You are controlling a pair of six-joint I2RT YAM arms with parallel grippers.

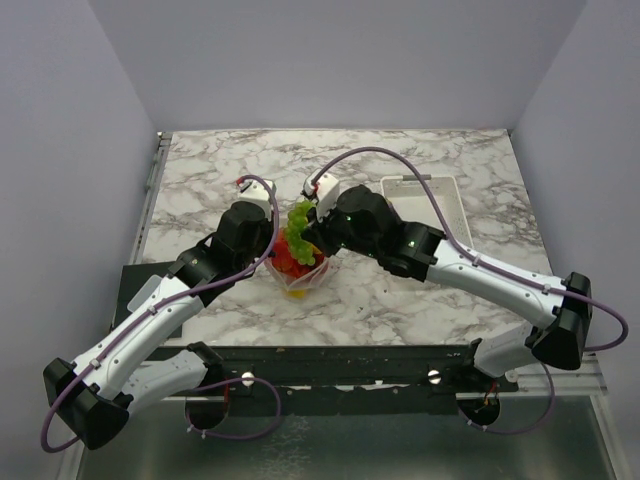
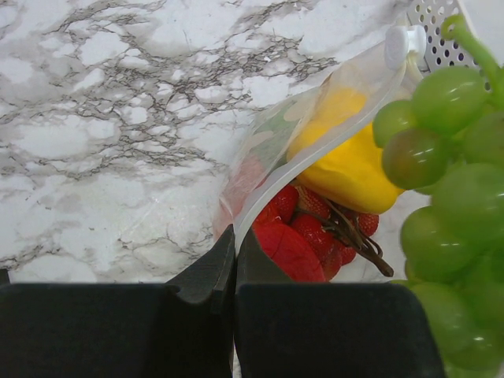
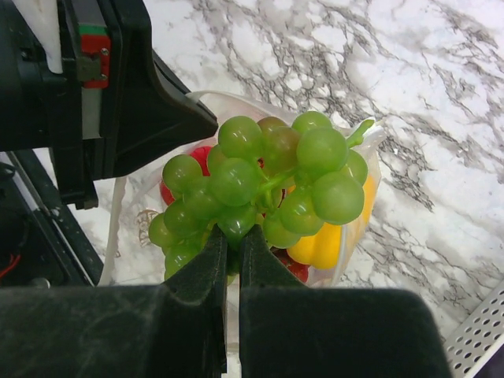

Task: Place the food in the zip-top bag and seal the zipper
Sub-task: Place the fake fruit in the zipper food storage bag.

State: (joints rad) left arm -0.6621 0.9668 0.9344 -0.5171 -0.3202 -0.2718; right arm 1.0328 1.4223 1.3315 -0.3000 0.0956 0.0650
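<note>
White perforated plastic basket (image 1: 448, 215) sits upright on the right side of the grey-veined marble tabletop (image 1: 430, 150). Black panel (image 1: 330, 352) runs along the table's near edge, metal rail (image 1: 152, 190) down its left edge.

The white-and-black jointed left arm (image 1: 150, 320) folds back at its elbow low on the left. From there its forearm runs up and to the right to a black wrist near the middle. Its black 2-finger left gripper (image 2: 235, 240) is closed, fingertips pressed together on the edge of a clear soft plastic zip-top bag (image 2: 272, 146). The matching white-and-black right arm (image 1: 500, 275) bends at its elbow far to the right and stretches leftward, its fingers angled down. The black 2-finger right gripper (image 3: 234, 236) is clamped on the lower part of a bunch of green toy grapes (image 3: 268, 169). The 2 grippers sit just beside each other.
</note>
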